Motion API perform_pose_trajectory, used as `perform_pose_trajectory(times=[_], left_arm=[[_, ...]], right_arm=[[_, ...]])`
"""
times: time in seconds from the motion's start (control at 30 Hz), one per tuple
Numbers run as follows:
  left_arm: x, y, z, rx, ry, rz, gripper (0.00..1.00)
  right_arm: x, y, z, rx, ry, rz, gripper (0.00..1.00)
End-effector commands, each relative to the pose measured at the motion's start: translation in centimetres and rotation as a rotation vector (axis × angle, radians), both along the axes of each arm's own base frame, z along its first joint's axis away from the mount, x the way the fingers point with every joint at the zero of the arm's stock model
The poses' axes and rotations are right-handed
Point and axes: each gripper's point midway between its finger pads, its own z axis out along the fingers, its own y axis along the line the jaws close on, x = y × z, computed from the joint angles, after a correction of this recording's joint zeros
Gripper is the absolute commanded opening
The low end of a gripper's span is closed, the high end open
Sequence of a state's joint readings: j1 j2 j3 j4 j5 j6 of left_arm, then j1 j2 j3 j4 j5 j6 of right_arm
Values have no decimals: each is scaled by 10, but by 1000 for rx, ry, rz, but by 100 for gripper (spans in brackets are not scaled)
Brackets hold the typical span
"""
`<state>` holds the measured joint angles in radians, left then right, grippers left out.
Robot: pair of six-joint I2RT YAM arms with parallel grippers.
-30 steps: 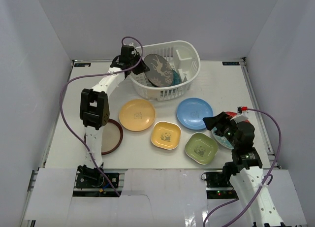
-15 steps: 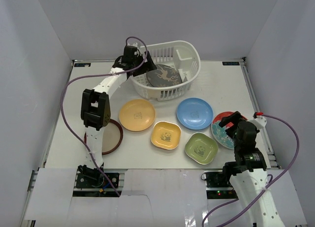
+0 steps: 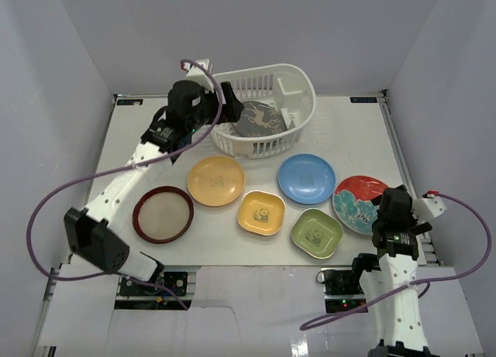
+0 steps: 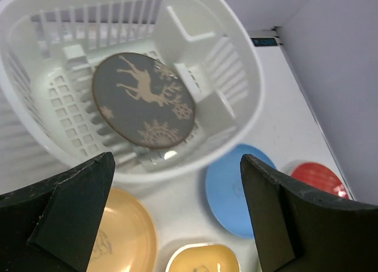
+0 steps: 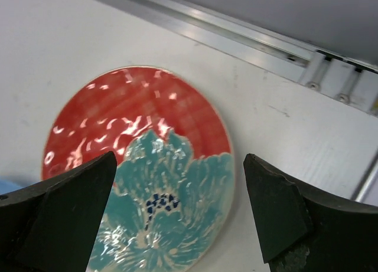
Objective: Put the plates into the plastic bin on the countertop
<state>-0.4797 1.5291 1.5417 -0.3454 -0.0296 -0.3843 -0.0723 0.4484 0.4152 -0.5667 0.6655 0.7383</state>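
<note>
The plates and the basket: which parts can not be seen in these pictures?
- Top view: the left arm covers the white basket's left corner.
- Left wrist view: the grey deer plate hides anything lying under it.
- Right wrist view: the red floral plate is cut off by the bottom edge and one of the jaws.

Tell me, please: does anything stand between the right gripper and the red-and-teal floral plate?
Nothing visible does. In the right wrist view the open right gripper faces the floral plate directly, and the plate lies alone on the bare white countertop.
</note>
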Motion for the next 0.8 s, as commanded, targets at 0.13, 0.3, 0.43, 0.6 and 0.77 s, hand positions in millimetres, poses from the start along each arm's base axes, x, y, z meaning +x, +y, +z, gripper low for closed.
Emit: perform_pose_trajectory(times=[0.13, 0.3, 0.43, 0.6, 0.77], left_arm=[[-133, -22, 11, -80, -64, -267, 98], [-157, -5, -3, -55, -87, -290, 98], [-164, -5, -13, -61, -96, -316, 98], [-169, -11, -21, -61, -80, -358, 98], [-169, -4, -19, -62, -107, -330, 98]], right_arm=[[-25, -41, -28, 89, 197, -184, 97], [-4, -9, -59, 303, 148, -26, 95], [-1, 9, -76, 424, 110, 29, 97], [-2, 25, -98, 547, 46, 32, 93], [4, 40, -118, 640, -89, 18, 77]])
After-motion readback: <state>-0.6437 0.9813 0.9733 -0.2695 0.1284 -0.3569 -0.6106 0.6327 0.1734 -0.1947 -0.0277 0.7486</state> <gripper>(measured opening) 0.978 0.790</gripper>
